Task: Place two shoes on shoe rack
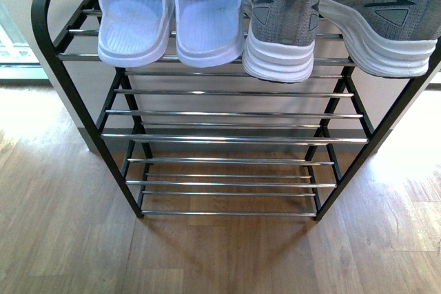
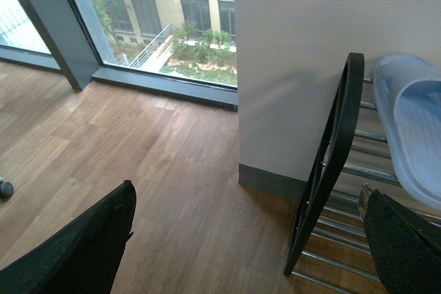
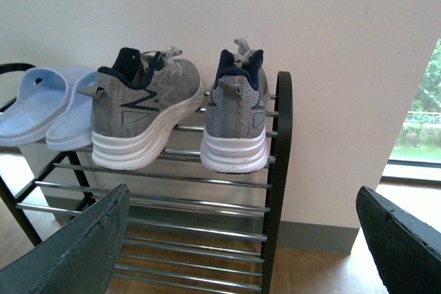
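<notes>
Two grey knit sneakers with white soles rest on the top tier of the black shoe rack [image 1: 76, 111], heels toward me: one [image 1: 282, 22] beside the slides, the other [image 1: 386, 18] at the right end. The right wrist view shows both sneakers [image 3: 148, 111] [image 3: 238, 118] side by side on the rack [image 3: 279, 170]. Two pale blue slides [image 1: 134, 15] [image 1: 209, 15] fill the top tier's left half. My right gripper [image 3: 248, 239] is open and empty, back from the rack's right post. My left gripper [image 2: 251, 239] is open and empty beside the rack's left post [image 2: 331, 163]. Neither arm shows in the front view.
The rack's lower tiers of chrome bars [image 1: 227, 139] hold nothing. It stands against a pale wall [image 2: 296, 46] on a wooden floor [image 1: 220, 253]. A floor-to-ceiling window [image 2: 165, 18] lies left of the rack, and another window [image 3: 420, 122] to its right.
</notes>
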Available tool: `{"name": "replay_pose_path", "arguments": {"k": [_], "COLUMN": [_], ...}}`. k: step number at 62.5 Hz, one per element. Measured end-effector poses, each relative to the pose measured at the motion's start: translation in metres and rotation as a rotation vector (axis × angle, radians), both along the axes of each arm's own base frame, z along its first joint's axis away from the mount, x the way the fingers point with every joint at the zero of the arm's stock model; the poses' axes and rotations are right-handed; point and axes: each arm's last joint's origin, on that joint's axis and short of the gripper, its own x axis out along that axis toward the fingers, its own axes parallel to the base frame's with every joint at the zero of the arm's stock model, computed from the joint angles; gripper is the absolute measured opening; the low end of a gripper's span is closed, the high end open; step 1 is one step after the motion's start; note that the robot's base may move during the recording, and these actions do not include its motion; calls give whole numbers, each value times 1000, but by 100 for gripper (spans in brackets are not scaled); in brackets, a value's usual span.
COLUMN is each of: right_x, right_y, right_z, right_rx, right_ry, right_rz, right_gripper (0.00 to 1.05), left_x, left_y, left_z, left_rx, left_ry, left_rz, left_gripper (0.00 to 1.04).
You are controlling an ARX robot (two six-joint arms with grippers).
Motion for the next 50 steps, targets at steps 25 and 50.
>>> {"name": "replay_pose_path", "arguments": {"k": [25, 50], "right_x": [0, 0], "right_y": [0, 0], "right_z": [0, 0], "right_rx": [0, 0], "right_ry": [0, 0], "right_rz": [0, 0], "right_gripper": [95, 95], "left_x": [-18, -29], "left_y": [22, 22], "left_z": [-25, -52], "left_rx": [7, 44], "left_ry": [-256, -239], "left_rz": [-346, -367], "left_gripper": [56, 1]}}
